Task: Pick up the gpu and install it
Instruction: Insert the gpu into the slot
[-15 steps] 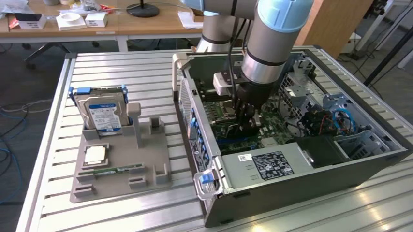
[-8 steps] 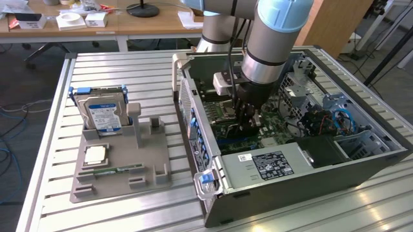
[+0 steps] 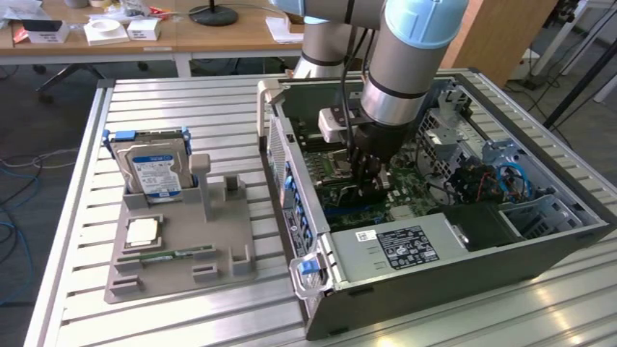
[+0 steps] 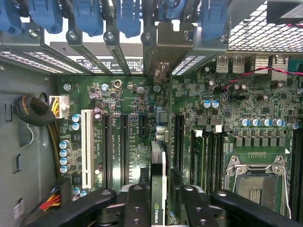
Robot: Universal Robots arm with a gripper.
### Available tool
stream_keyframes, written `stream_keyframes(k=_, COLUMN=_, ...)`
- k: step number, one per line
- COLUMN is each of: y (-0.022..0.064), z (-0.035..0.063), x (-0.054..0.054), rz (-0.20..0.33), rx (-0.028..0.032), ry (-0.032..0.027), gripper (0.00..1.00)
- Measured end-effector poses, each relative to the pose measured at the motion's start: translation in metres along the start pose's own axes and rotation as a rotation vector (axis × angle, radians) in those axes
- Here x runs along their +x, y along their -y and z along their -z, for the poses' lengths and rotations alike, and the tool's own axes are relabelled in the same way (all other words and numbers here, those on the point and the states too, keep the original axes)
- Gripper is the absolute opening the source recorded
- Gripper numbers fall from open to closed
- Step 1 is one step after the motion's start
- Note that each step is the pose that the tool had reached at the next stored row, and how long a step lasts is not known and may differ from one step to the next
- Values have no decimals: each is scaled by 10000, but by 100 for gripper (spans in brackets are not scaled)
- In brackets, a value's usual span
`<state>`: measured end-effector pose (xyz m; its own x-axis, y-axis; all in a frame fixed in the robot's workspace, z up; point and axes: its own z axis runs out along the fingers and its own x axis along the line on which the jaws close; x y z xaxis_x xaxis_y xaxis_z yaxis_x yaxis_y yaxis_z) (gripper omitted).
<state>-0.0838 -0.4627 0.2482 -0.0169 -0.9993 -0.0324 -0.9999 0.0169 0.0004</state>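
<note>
Tool [image 4: 158,198] clamped on the gpu [image 4: 158,184], held edge-on inside the open computer case [image 3: 540,249], just above the green motherboard [image 4: 128,142] and its black expansion slots [image 4: 124,149]. Hard drive [image 3: 154,170] upright in gray fixture [image 3: 173,267] on bench [image 3: 193,108].

Your exterior view looks down on the open computer case [image 3: 463,217]; your wrist view faces its motherboard [image 4: 137,132] closely.

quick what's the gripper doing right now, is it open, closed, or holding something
Gripper: closed on the gpu, held edge-on over the motherboard slots inside the computer case.
</note>
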Motion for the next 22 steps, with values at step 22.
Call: stream_keyframes(k=22, y=0, z=682, x=-22, rz=0, rx=0, ry=-2, gripper=33)
